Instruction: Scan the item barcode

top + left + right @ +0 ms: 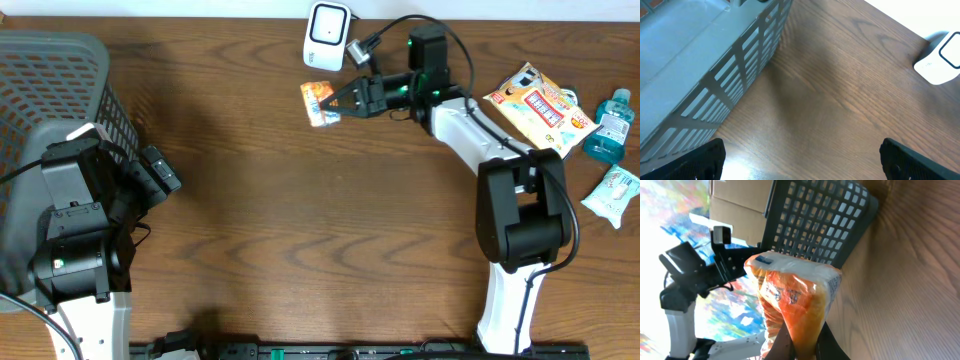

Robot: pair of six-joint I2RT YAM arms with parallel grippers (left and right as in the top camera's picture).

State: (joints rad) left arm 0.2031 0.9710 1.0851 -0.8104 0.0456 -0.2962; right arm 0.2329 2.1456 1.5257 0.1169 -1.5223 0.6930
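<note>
Right claw (333, 106) pinches crinkly orange packet (795, 295); boxy white scanner (327, 34) nearby, seemingly glossy.

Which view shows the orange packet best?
Right wrist: the orange packet appears large and close, pinched in the right hand. Overhead shows it small, near the white scanner. Left wrist misses it.

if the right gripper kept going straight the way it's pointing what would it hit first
Probably the grey basket, across bare table. The right gripper, shut on the orange packet, points at it in the wrist view. The left arm beside the basket is close to that line.
</note>
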